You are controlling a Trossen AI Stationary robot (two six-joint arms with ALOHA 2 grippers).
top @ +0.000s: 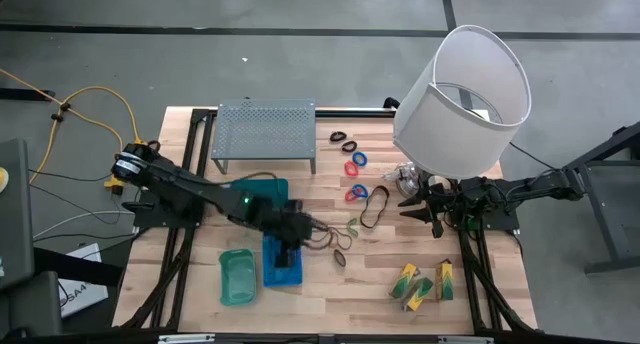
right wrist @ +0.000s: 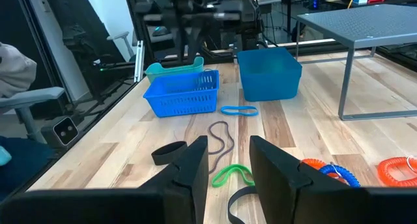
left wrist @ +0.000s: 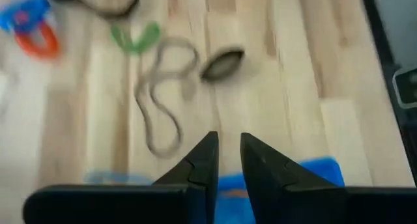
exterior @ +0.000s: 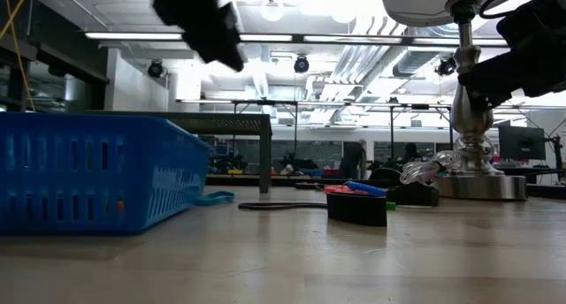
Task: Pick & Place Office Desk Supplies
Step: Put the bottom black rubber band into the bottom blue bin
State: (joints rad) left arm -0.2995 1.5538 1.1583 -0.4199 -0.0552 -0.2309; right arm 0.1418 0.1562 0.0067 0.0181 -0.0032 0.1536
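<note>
The office desk supplies lie loose on the wooden table: red and blue rings (top: pixel 355 164), black loops (top: pixel 345 141), a black band (top: pixel 377 209), a green band (top: pixel 352 226), a thin grey band (left wrist: pixel 156 100), a dark loop (left wrist: pixel 223 64) and yellow-green packets (top: pixel 420 284). My left gripper (top: pixel 308 227) hovers above the far end of the blue basket (top: pixel 282 262). Its fingers (left wrist: pixel 228 138) stand a narrow gap apart with nothing between them. Below the lamp at the right, my right gripper (right wrist: pixel 228 146) stands open and holds nothing.
A green tray (top: pixel 238 276) sits left of the blue basket, a teal bin (top: pixel 265 194) behind it. The grey perforated rack (top: pixel 265 134) stands at the far edge. The white-shaded lamp (top: pixel 465 94) stands at the far right, over my right arm.
</note>
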